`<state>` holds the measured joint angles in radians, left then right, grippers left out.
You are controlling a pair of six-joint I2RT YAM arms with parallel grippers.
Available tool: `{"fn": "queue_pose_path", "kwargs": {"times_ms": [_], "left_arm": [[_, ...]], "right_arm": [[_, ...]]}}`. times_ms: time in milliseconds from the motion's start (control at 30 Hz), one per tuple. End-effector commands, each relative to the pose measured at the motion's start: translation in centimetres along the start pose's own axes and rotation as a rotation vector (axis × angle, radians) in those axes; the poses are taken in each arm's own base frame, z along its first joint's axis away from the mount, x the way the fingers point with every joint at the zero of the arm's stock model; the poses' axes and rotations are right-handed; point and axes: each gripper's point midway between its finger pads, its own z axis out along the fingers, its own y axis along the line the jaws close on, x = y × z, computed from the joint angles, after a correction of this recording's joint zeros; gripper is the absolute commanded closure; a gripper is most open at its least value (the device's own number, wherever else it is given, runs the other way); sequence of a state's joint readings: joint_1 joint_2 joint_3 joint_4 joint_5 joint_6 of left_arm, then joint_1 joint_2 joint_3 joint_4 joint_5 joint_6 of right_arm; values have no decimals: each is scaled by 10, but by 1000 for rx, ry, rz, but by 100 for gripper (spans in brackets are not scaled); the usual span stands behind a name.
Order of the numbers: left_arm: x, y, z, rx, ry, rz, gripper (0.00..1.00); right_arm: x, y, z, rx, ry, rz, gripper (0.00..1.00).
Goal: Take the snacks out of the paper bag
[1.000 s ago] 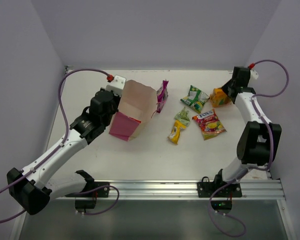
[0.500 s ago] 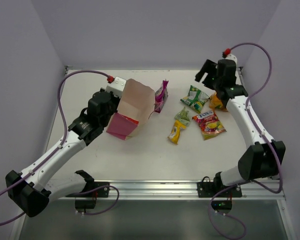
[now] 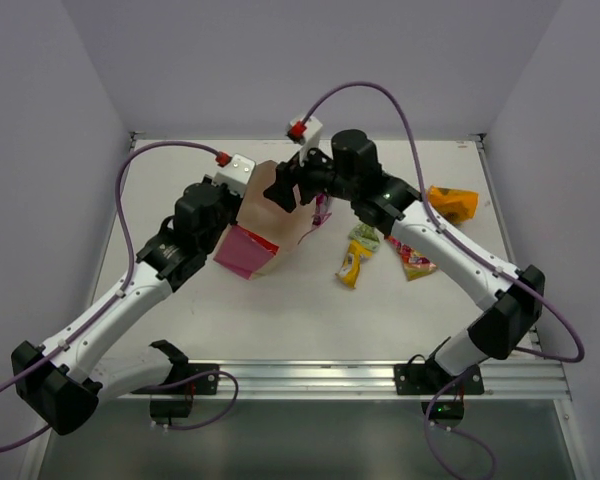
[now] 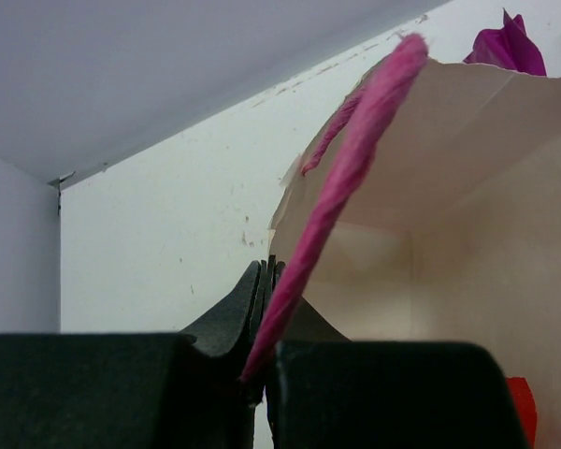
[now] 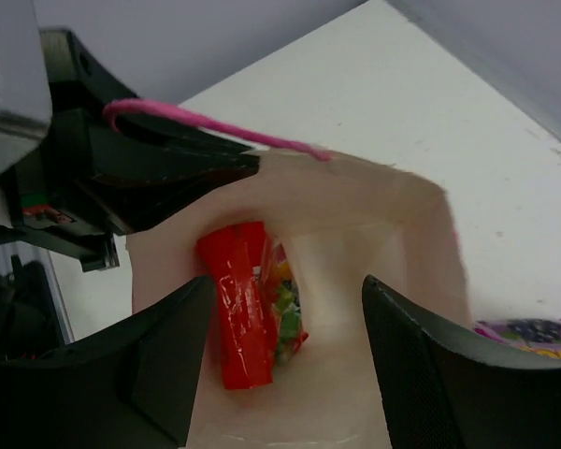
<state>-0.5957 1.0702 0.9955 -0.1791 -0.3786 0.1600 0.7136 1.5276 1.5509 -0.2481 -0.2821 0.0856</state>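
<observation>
The paper bag [image 3: 263,222] leans tilted on the table, its mouth facing up and right. My left gripper [image 3: 230,205] [image 4: 266,271] is shut on its pink cord handle [image 4: 355,159]. Just above the bag's mouth hovers my right gripper [image 3: 285,190] [image 5: 288,285], open, with nothing between its fingers [image 5: 168,346]. Inside the bag lies a red snack [image 5: 241,318] with a multicoloured one [image 5: 290,313] against it. On the table lie a purple snack [image 3: 323,208], a green one [image 3: 365,235], a yellow one [image 3: 352,262], an orange one [image 3: 452,203] and a red one [image 3: 412,260], partly hidden by my right arm.
Lilac walls close the table at the back and both sides. My right arm reaches across the middle of the table above the loose packets. The left arm's purple cable [image 3: 170,145] loops over the back left corner.
My right arm swung from the far right edge, leaving the orange packet on the table, to above the bag's mouth. Its gripper opened. The left gripper kept its hold.
</observation>
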Motion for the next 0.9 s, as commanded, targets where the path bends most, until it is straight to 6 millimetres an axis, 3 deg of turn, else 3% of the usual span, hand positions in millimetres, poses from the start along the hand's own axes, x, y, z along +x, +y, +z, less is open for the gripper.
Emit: {"fn": "queue_pose_path", "kwargs": {"times_ms": [0, 67, 300, 567, 867], "left_arm": [[-36, 10, -7, -15, -142, -52, 100], [-34, 10, -7, -15, -136, -56, 100], [-30, 9, -9, -7, -140, -87, 100], [-26, 3, -11, 19, -146, -138, 100], [-24, 0, -8, 19, -133, -180, 100]], "right_arm": [[17, 28, 20, -138, 50, -124, 32], [37, 35, 27, -163, 91, -126, 35], [112, 28, 49, -163, 262, -56, 32], [159, 24, 67, -163, 388, -8, 15], [212, 24, 84, -168, 511, 80, 11]]}}
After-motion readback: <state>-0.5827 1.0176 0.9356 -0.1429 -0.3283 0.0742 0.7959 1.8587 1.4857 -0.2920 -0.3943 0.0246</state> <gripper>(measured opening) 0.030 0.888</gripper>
